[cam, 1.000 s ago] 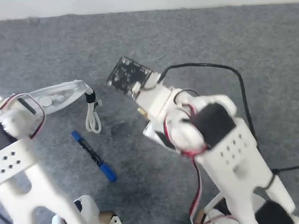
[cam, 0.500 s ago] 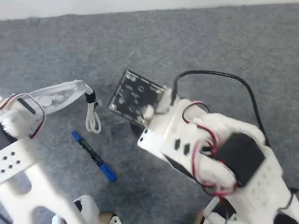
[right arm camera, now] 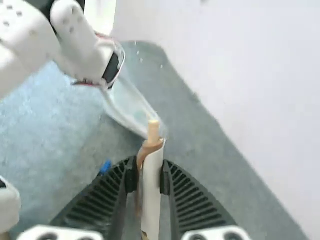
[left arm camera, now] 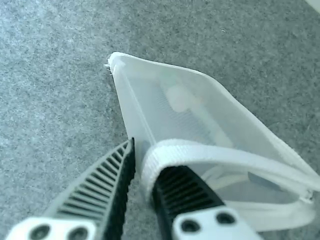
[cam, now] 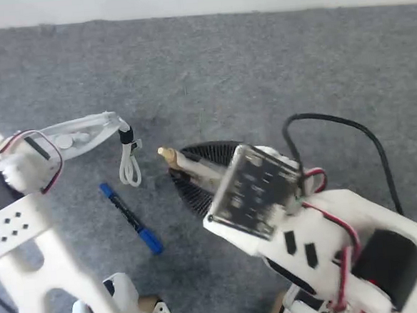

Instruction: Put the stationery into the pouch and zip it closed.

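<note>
My left gripper [left arm camera: 142, 182] is shut on the white rim of the translucent pouch [left arm camera: 200, 120], which holds small white items. From above, the pouch [cam: 85, 131] sticks out from the left arm [cam: 19, 205] toward the table's middle. My right gripper [cam: 195, 173] is shut on a white pen with a tan tip [cam: 184, 163], held above the carpet to the right of the pouch. The right wrist view shows the pen [right arm camera: 151, 172] between the jaws, pointing at the pouch [right arm camera: 127, 105]. A blue marker [cam: 130, 218] lies on the carpet below the pouch.
A white looped cord [cam: 129, 164] with a black end lies at the pouch's tip. The grey carpet [cam: 259, 67] is bare toward the back and right. A black cable [cam: 335, 122] arcs over the right arm. A pale wall [right arm camera: 240, 75] stands behind.
The right arm has risen and tilted its wrist, so the pen and black fingers now show. The left arm, pouch, cord and marker stayed put.
</note>
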Robot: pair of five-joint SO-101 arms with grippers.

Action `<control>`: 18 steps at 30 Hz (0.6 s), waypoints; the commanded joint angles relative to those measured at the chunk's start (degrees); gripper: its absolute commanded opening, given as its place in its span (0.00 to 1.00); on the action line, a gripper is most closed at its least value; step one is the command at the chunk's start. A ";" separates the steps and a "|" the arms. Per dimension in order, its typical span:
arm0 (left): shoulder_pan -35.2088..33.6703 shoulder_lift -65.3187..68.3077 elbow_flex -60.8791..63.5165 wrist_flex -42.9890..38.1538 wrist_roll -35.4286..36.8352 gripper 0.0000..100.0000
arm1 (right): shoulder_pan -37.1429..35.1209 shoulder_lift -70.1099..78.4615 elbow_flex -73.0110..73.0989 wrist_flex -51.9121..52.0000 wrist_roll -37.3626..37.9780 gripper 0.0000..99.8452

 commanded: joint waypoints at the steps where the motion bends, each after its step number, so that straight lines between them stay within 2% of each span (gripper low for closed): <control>1: 0.00 -1.85 -1.98 -0.18 0.88 0.01 | -1.80 -3.21 -0.62 -5.14 0.26 0.01; 9: 0.00 -1.85 -1.89 -0.18 0.88 0.01 | -9.98 -6.02 -0.62 -10.24 0.70 0.01; 18: 0.00 -1.85 -1.89 -0.18 0.88 0.01 | -14.73 -5.85 -0.53 -16.22 0.70 0.01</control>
